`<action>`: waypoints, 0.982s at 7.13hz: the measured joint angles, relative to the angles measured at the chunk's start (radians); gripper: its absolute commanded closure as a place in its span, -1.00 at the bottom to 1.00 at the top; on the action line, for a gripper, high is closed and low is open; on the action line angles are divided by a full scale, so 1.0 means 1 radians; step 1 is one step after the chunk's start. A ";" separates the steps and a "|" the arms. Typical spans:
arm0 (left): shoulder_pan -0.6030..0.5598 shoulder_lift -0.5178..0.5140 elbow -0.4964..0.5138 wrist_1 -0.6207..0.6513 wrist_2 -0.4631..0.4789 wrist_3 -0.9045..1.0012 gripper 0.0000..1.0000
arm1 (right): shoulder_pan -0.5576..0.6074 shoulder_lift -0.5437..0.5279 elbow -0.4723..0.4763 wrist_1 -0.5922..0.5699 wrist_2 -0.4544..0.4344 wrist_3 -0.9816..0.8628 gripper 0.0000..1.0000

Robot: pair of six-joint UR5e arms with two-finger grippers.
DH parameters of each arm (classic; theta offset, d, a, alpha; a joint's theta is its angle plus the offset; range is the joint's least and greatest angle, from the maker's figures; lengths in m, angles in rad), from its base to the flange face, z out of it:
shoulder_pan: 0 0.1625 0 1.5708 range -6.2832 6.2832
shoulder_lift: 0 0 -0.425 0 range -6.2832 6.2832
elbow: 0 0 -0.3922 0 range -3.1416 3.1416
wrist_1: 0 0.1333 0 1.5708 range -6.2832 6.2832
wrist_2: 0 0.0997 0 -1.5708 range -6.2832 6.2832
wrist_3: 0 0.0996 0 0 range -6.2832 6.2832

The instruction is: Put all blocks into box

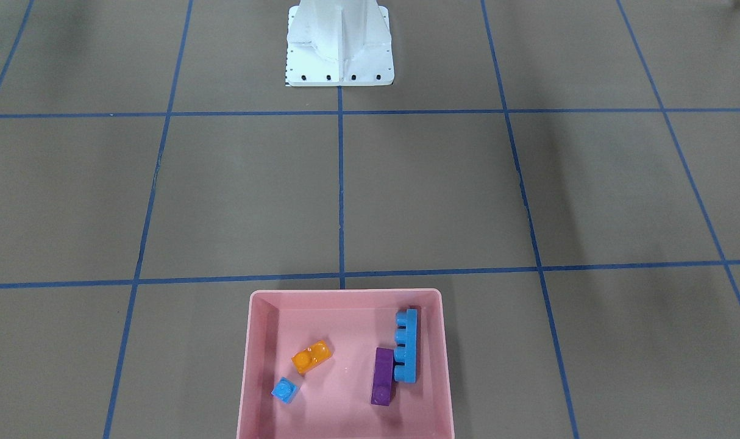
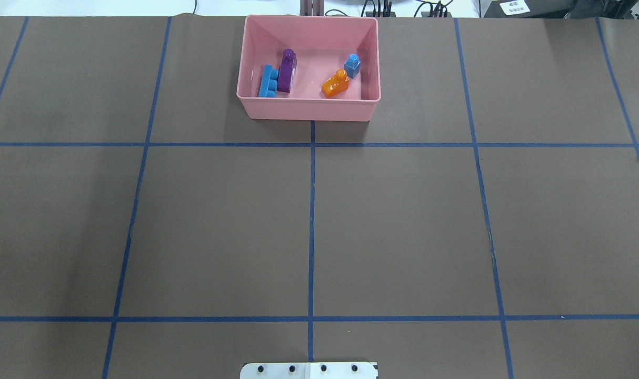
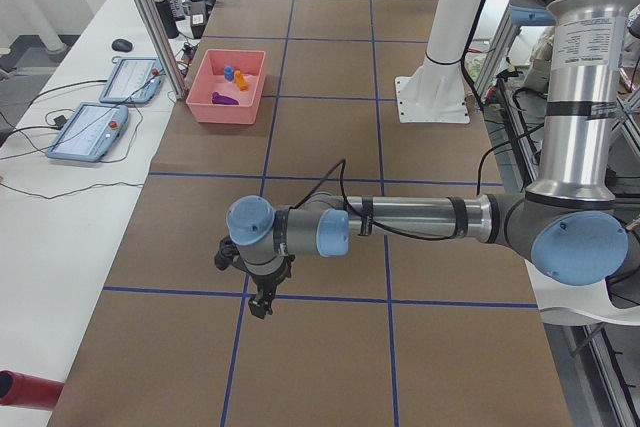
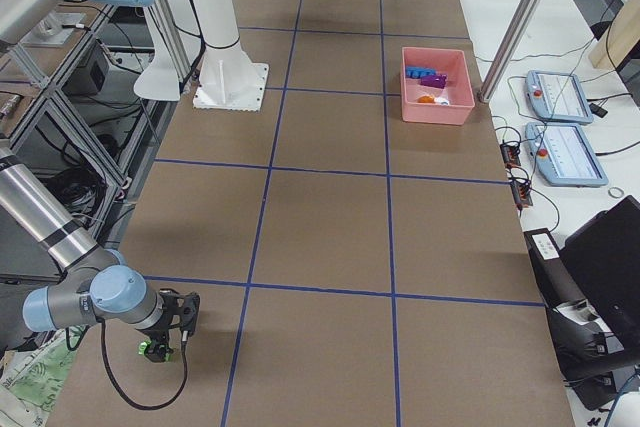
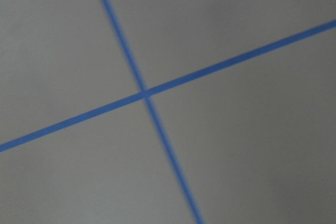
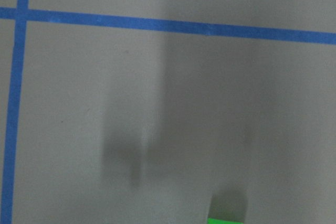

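The pink box [image 2: 309, 108] stands at the table's far middle and also shows in the front view [image 1: 345, 296]. In it lie the orange block [image 2: 335, 84], the tiny blue cube [image 2: 352, 66], the long blue block [image 2: 267, 81] and the purple block [image 2: 286, 71]. The green block [image 4: 152, 350] is at the table's end on my right, at the tips of my right gripper [image 4: 160, 340]. A green sliver [image 6: 226, 221] shows at the bottom of the right wrist view. My left gripper [image 3: 262, 302] hangs over a tape crossing. I cannot tell whether either gripper is open or shut.
The white robot base [image 1: 339, 61] stands at the table's middle, on the robot's side. Blue tape lines grid the brown table. Two teach pendants [image 4: 565, 97] lie on the white bench beyond the box. A red cylinder [image 3: 25, 388] lies at the bench corner.
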 measured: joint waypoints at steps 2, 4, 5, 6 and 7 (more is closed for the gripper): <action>-0.020 0.031 0.009 -0.003 0.003 0.035 -1.00 | -0.001 -0.001 -0.053 0.001 -0.015 -0.035 -1.00; -0.024 0.043 -0.006 -0.004 0.003 0.039 -1.00 | -0.001 0.013 -0.099 -0.001 -0.042 -0.047 -0.88; -0.026 0.050 -0.021 -0.004 0.003 0.039 -1.00 | -0.001 0.018 -0.108 -0.003 -0.059 -0.048 -0.61; -0.026 0.060 -0.037 -0.004 0.003 0.039 -1.00 | -0.001 0.022 -0.112 -0.004 -0.068 -0.049 -0.58; -0.027 0.071 -0.055 -0.004 0.003 0.039 -1.00 | -0.001 0.023 -0.113 -0.005 -0.068 -0.050 -0.58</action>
